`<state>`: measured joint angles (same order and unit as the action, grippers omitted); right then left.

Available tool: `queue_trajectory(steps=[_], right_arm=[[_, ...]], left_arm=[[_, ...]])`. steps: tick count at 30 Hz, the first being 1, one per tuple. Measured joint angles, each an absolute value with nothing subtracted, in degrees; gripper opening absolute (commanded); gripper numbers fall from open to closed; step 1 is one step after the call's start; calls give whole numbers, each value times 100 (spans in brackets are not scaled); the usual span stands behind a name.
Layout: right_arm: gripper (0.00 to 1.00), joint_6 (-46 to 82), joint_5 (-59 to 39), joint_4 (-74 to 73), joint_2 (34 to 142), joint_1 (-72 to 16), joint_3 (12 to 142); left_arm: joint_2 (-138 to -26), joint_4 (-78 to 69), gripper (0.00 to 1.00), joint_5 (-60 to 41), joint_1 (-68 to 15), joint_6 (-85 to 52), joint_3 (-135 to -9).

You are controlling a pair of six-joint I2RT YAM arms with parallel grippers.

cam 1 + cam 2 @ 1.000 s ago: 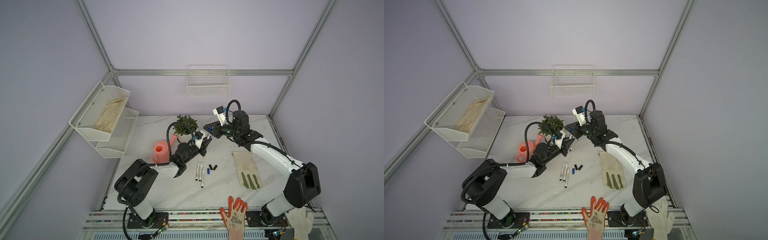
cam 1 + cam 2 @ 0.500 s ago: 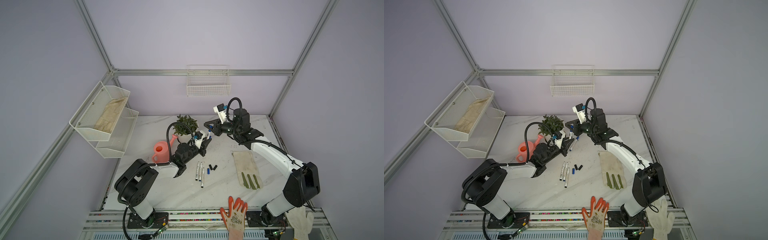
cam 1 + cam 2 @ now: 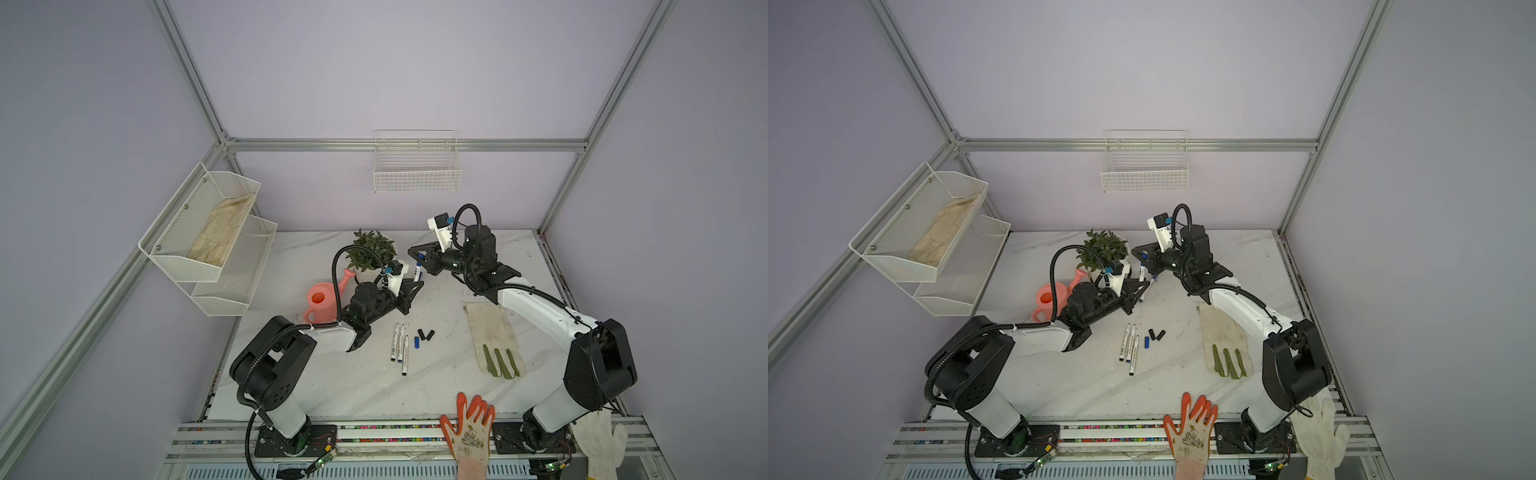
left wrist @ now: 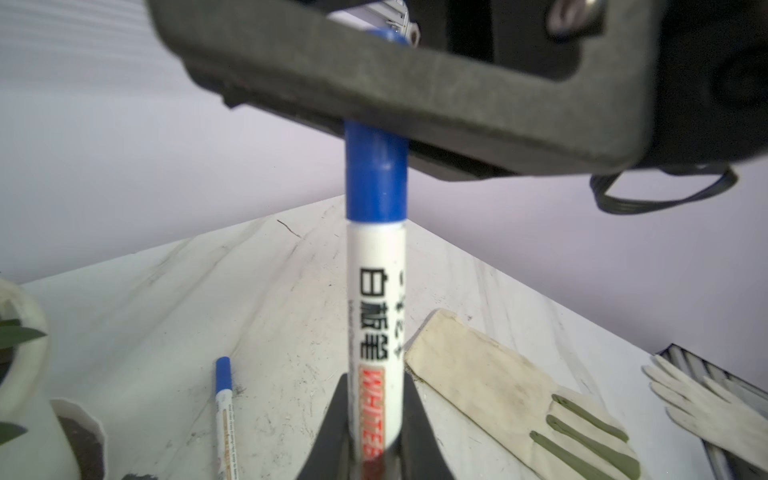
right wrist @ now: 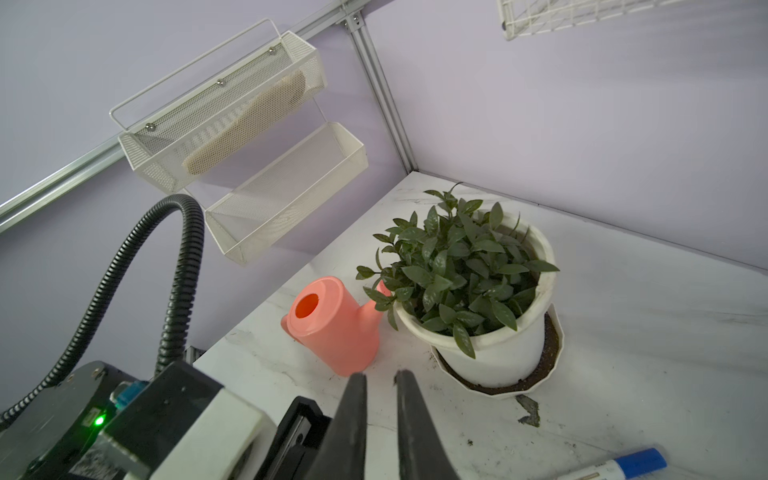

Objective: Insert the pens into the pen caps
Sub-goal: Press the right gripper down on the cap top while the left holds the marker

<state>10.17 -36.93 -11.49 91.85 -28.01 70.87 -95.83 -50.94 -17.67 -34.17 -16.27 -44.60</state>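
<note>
Since earlier, the right gripper has been narrowing its jaws and is now lying across the blue cap; grip unconfirmed. The left gripper is clamping the pen, cap end raised, beside the plant, apparently steadying it for seating.

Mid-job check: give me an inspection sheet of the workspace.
Surface: white marble-look tabletop; soil crumbs by the potted plant.
Job's things: held pen spans both claws, blue cap on it; capped pen lies nearby; three uncapped pens beside a loose blue cap and two black caps.
Clutter: watering can, work glove on tabletop; orange glove, white glove on front rail.
Grippers: left claw shut on held pen; right claw shut on blue cap.
Cables: black hoses arch above both wrists, off the pens.
Surroundings: wall-hung wire basket; mesh rack holding beige cloth.
</note>
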Motion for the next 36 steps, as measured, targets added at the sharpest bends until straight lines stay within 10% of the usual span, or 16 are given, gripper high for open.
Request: queue_trajectory(steps=[13,36], right_arm=[[0,1033,-3614,-1452,9336,-2762,7102],[0,506,-3376,-410,9970,-2598,7408]], left_arm=[[-9719,-4700,0,-2517,-3079,-1684,-4884],[-10532,-3717,0,-982,-3317,521,-5548]])
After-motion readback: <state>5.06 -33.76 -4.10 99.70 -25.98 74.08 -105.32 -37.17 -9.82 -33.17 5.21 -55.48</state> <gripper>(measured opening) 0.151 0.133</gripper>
